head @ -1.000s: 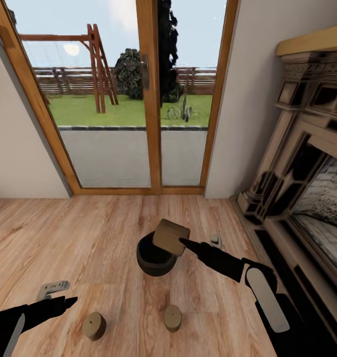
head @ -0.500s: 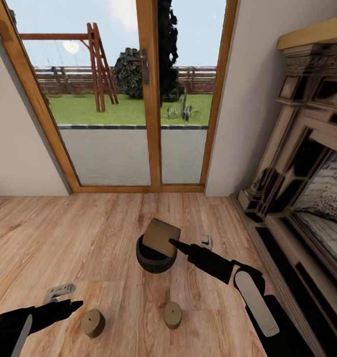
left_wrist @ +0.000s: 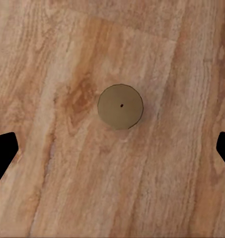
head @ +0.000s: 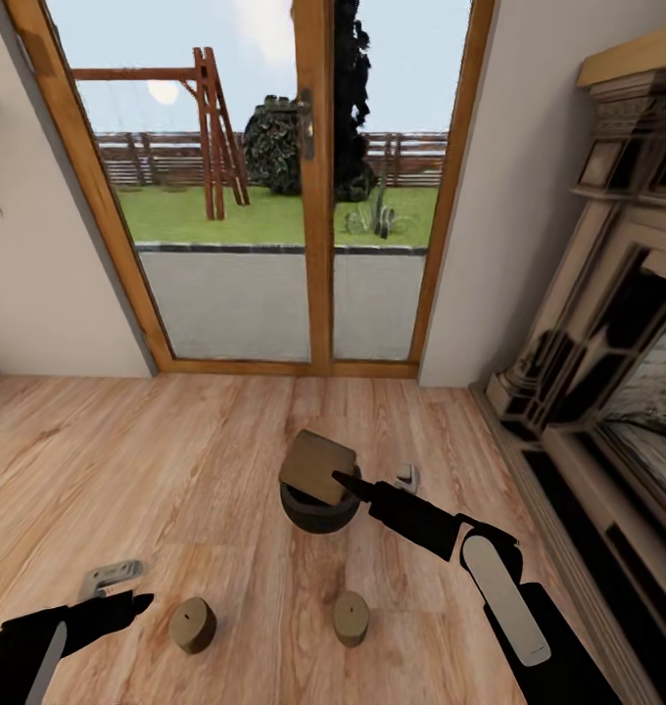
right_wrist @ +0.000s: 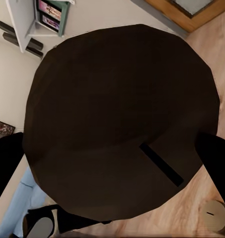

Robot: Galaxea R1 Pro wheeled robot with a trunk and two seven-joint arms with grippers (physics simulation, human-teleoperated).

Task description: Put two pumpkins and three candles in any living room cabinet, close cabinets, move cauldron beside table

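The black cauldron (head: 313, 513) stands on the wood floor in front of the glass door. My right gripper (head: 348, 480) is shut on a candle (head: 316, 466), a tan block tilted over the cauldron's mouth. In the right wrist view that candle (right_wrist: 117, 124) is a dark round face with a black wick, between both fingers (right_wrist: 5, 163). Two short tan candles (head: 193, 625) (head: 351, 619) stand on the floor nearer to me. My left gripper (head: 122, 590) is open, low beside the left one. The left wrist view has that candle (left_wrist: 120, 106) from above. No pumpkins, cabinet or table are in view.
A wood-framed glass door (head: 318, 196) closes the far side. A dark carved fireplace (head: 607, 372) runs along the right, close to my right arm. A plain wall (head: 39, 294) is at the left. Bare wood floor (head: 127, 460) spreads left of the cauldron.
The camera has shifted, so the whole picture moved. My right gripper has carried the candle left, from the cauldron's right rim to over its mouth. The left gripper has stayed open.
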